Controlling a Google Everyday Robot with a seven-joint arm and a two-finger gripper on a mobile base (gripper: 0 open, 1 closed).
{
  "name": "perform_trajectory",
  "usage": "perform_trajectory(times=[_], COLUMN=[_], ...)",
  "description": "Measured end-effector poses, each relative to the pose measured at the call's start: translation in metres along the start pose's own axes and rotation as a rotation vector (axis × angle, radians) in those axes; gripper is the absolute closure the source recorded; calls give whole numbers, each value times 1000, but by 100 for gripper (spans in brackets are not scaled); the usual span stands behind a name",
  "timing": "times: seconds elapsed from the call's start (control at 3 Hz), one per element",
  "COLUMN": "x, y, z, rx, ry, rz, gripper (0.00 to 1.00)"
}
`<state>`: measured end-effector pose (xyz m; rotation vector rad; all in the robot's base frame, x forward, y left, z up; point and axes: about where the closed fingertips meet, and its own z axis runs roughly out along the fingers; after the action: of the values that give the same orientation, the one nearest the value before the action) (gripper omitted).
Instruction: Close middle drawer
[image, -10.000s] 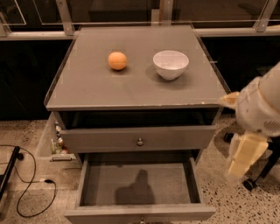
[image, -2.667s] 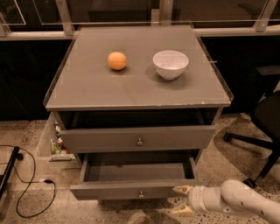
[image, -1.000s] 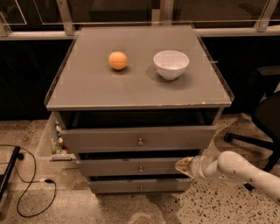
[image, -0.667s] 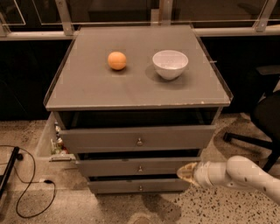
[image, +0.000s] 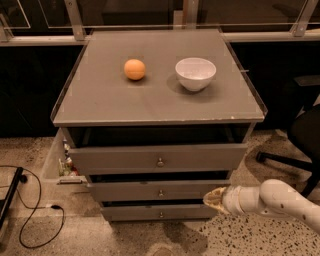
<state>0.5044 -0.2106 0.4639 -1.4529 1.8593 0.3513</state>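
Note:
The grey cabinet (image: 160, 100) has three drawers. The middle drawer (image: 150, 190) is pushed almost fully in, its flat front set a little behind the top drawer's front, with a small round knob (image: 161, 192). My gripper (image: 214, 198) is at the right end of the middle drawer's front, at or very near its corner. The white arm (image: 277, 200) reaches in from the lower right. The top drawer (image: 158, 159) stands slightly out. The bottom drawer (image: 159, 213) is nearly in.
An orange (image: 134, 69) and a white bowl (image: 195, 74) sit on the cabinet top. A black office chair (image: 300, 140) stands at the right. A black cable (image: 30, 210) lies on the speckled floor at the left. A small shelf with bottles (image: 64, 162) is beside the cabinet.
The middle drawer, wide open ten seconds ago, was pushed in and now stands nearly closed. Over the last second the gripper has stayed almost still at the drawer front.

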Motion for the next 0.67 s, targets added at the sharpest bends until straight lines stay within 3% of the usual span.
perform_trajectory(times=[0.67], x=[0], y=[0], z=[0], rx=[0], ry=[0], rz=[0], gripper=[12])
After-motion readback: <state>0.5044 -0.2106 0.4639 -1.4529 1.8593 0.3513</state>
